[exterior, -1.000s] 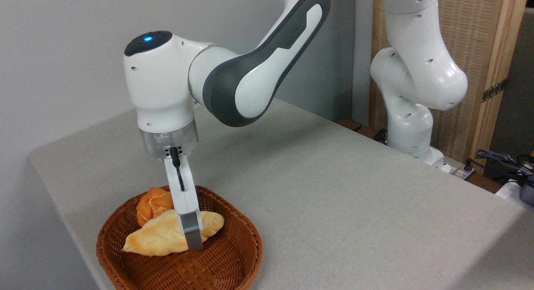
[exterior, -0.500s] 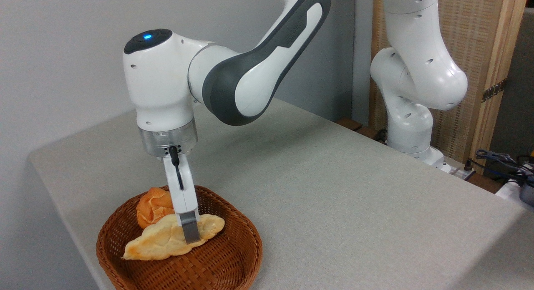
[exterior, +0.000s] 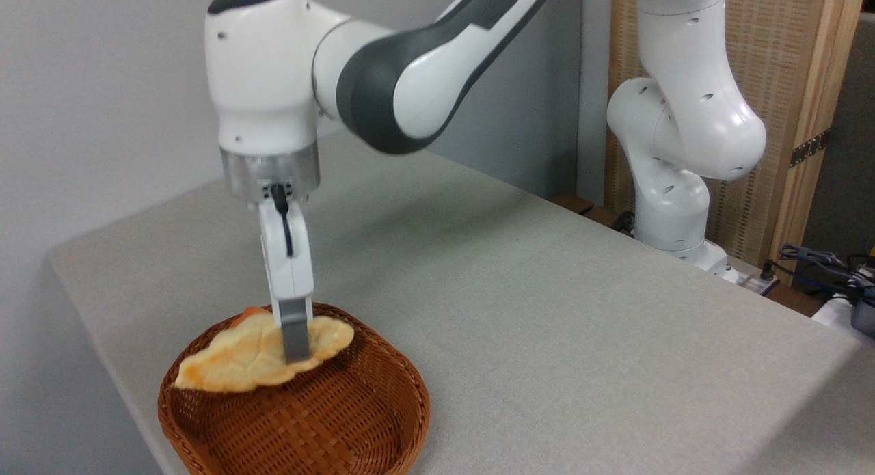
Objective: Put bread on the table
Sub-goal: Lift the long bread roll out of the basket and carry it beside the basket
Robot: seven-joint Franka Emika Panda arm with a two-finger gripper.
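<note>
The bread [exterior: 239, 357], a long pale golden loaf with browner tapered ends, hangs above the floor of the brown wicker basket [exterior: 342, 427] at the table's near left corner. My gripper [exterior: 295, 345] points straight down and is shut on the bread near its right half; only the near grey finger [exterior: 295, 335] shows, the far one is hidden behind it. The loaf tilts, its left end lower and reaching over the basket's left rim. The table [exterior: 547, 324], covered in light grey-beige cloth, stretches to the right and back.
A small orange knotted bun [exterior: 247, 315] peeks out just behind the lifted loaf, mostly hidden. The arm's white base [exterior: 673, 215] stands at the table's far right edge. Cables and a wooden screen lie beyond it. A grey wall bounds the left and back.
The gripper has risen with the bread held in it, lifting the loaf off the basket floor and shifting slightly left. The loaf now covers most of the orange bun.
</note>
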